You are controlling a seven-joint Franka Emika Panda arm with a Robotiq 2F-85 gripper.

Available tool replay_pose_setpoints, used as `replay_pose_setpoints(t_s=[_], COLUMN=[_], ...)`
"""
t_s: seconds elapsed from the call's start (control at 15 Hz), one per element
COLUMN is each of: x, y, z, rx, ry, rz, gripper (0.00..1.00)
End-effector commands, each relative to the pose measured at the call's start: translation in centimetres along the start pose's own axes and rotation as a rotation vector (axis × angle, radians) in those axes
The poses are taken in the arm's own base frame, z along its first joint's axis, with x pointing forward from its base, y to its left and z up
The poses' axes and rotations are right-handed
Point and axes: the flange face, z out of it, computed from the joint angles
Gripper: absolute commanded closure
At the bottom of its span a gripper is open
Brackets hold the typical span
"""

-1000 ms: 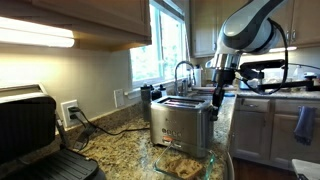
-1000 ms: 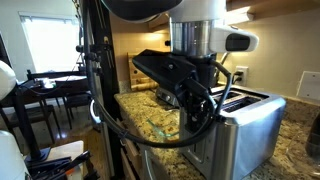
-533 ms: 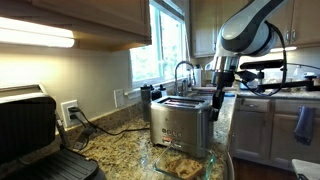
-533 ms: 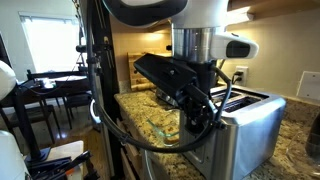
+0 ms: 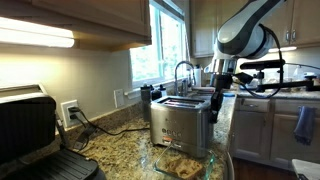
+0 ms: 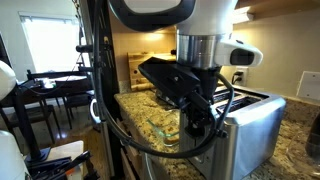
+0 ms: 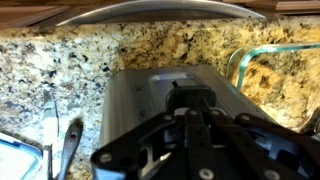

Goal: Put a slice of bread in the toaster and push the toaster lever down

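We've got the gripper point(image 5: 216, 104) beside the toaster point(image 5: 180, 122), fingers pinched shut, empty. Closed, they'd make a blunt tip for pressing the lever.

Toaster point(image 5: 183, 122): brushed silver steel, with small dark controls on the front. Surface point(image 5: 120, 148): granite, speckled tan, brown and black. Grill press point(image 5: 25, 125): black. Dish point(image 7: 236, 62): clear glass. Bread point(image 5: 183, 165): light tan. Arm point(image 5: 245, 30): white with black joints. Towel point(image 5: 304, 122): blue.
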Motion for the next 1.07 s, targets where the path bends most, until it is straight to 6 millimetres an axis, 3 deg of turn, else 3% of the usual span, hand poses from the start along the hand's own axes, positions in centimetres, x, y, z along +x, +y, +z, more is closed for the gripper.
replay_pose_setpoints(t_s=[0.0, 1.0], x=[0.4, -0.1], y=[0.8, 1.4], z=[1.0, 3.2], rx=[0.005, 0.027], ry=[0.008, -0.008], rz=[0.007, 0.046], gripper=[0.96, 0.97])
